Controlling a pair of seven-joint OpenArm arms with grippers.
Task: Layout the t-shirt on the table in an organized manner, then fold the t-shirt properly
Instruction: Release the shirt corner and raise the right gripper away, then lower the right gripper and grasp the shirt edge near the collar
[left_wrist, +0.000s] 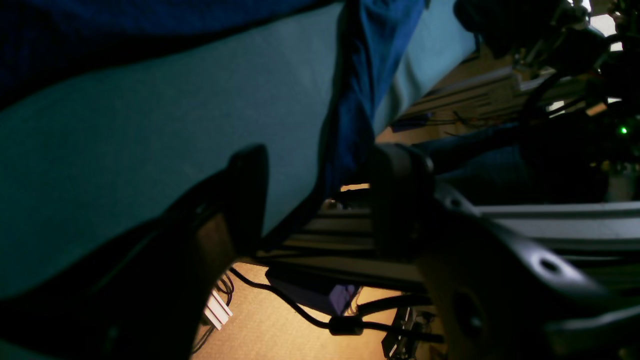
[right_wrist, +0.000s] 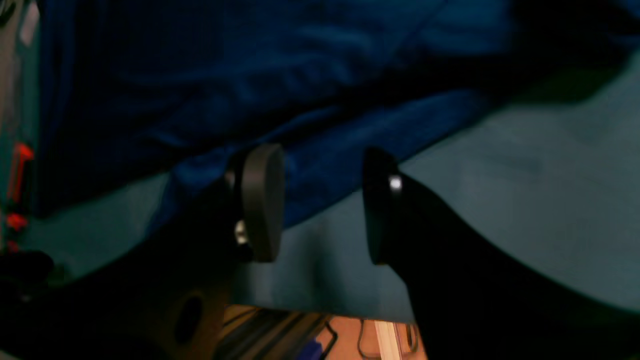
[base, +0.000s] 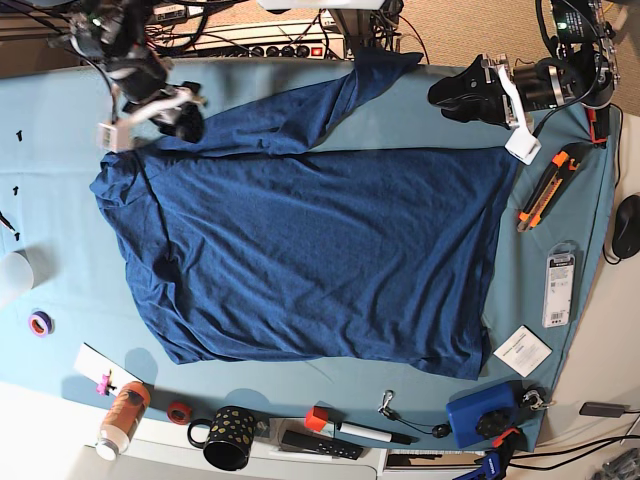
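left wrist: left gripper (left_wrist: 320, 200) jaws apart, empty, a strip of t-shirt (left_wrist: 360, 100) just past them. right wrist: right gripper (right_wrist: 320, 205) also apart, hem below and beyond the pads. base: shirt spread across the table (base: 60, 120), right arm nearer.

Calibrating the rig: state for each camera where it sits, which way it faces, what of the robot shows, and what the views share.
Left wrist: behind the open left gripper, well above the table near its far edge; a hanging strip of the t-shirt ahead, floor below.
Right wrist: behind the open right gripper, facing the t-shirt's edge on the teal cloth.
Base: overhead, looking down on the spread t-shirt; both arms at the far edge, left gripper on that view's right, right gripper on its left.
Shared: t-shirt and table in all three.
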